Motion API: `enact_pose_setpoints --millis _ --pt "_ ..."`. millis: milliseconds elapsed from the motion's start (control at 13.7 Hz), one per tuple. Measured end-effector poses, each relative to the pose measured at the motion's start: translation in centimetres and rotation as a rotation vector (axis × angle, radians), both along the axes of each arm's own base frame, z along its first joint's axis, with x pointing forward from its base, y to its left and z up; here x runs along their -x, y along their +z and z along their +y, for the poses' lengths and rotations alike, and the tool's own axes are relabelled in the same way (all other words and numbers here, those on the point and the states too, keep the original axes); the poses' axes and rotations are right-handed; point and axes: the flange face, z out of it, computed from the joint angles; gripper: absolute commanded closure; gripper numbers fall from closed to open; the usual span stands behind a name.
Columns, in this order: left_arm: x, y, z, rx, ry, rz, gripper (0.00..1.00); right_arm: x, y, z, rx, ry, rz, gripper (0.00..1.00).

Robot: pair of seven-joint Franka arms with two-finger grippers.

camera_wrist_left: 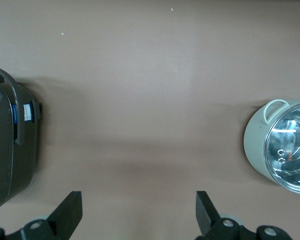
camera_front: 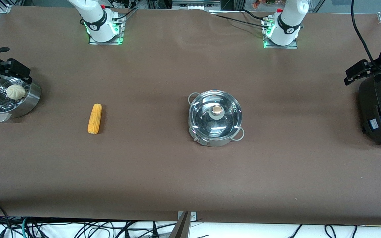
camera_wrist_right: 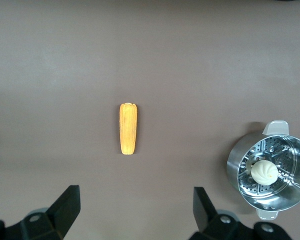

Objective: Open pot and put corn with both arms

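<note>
Pot (camera_front: 215, 118) mid-table, glass lid (camera_front: 215, 114) on; steamer bowl (camera_front: 10, 99) at the right arm's end holds a white bun (camera_front: 15, 91). Corn (camera_front: 94, 118) lies flat between bowl and pot, long axis 12-to-6 in front view. Left gripper (camera_wrist_left: 139, 215) and right gripper (camera_wrist_right: 136, 211) both spread wide, holding nothing, above the table.

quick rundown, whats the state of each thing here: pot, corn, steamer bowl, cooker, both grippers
pot: shut, glass lid on.
corn: lying flat on the table, untouched.
steamer bowl: open, white bun inside.
black cooker: at the left arm's end of the table; lid state unclear.
left gripper: open, holding nothing, up over the table.
right gripper: open, holding nothing, up over the table.
</note>
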Motion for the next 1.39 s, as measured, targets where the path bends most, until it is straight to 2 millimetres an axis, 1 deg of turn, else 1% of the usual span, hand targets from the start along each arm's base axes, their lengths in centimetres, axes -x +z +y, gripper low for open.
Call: enact_pose_setpoints --millis 659,1390 --pt "0.0 0.0 0.0 0.0 0.0 0.0 0.0 -0.04 -0.06 -0.03 0.0 0.0 0.001 0.0" --pt "0.0 0.0 0.0 0.0 0.0 0.0 0.0 -0.64 -0.89 -0.24 0.0 -0.004 0.006 0.0"
